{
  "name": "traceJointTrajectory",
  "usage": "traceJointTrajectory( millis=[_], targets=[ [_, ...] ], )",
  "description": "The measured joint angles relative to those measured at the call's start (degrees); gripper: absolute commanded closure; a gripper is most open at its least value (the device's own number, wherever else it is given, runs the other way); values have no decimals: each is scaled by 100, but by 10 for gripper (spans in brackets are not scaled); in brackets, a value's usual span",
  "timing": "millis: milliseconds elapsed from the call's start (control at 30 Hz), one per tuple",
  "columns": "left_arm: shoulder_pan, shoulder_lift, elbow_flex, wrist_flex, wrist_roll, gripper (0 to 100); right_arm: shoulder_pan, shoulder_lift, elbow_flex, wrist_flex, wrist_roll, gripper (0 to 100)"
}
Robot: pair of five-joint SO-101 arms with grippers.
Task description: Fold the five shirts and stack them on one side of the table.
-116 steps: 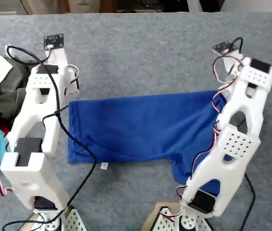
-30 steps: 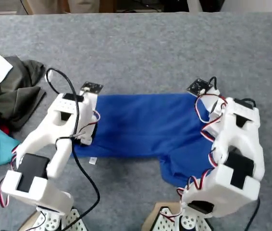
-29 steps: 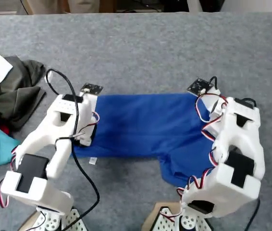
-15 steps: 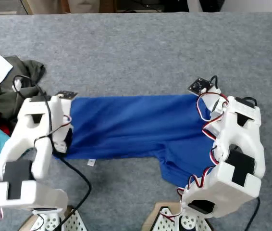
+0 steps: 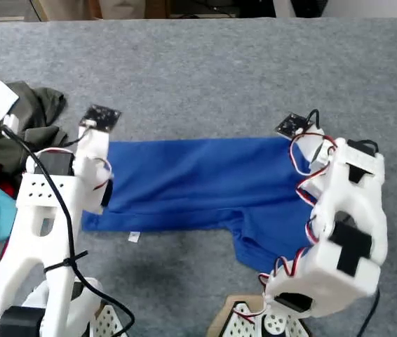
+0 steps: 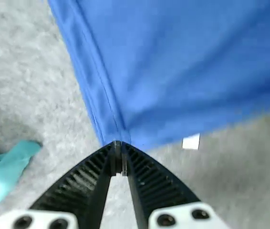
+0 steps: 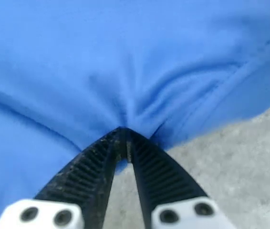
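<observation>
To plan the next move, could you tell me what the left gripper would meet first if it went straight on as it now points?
The blue fabric shirt: the left gripper is shut, empty, above its hemmed edge, so it would likely push into that cloth lying on the grey carpeted table.

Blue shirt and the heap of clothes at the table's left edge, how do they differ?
The blue shirt lies spread out mid-table; the heap of clothes is crumpled at the edge. The blue shirt is one colour; the heap mixes dark, red, teal and white. The left gripper is shut, empty, above the blue shirt and the right gripper is shut on it; neither holds the heap. Both rest on the grey table.
</observation>
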Motion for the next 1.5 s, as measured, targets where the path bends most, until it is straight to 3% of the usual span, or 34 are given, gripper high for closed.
traceJointTrajectory(
  millis=[300,500,767,1067,1500],
  targets=[
    [97,1749,-563,-1064,914,981,-9,-2268,255,1073,167,994],
    [97,3262,-1591,-1231,958,981,-501,-3745,1714,1266,281,988],
    [97,4949,-2954,-1222,976,981,-905,-5248,3780,1442,853,866],
    [97,5178,-3218,-1204,993,981,-914,-7015,4167,3051,1547,836],
    [97,5222,-3437,-870,993,981,-949,-7842,5002,2426,1908,836]
  ],
)
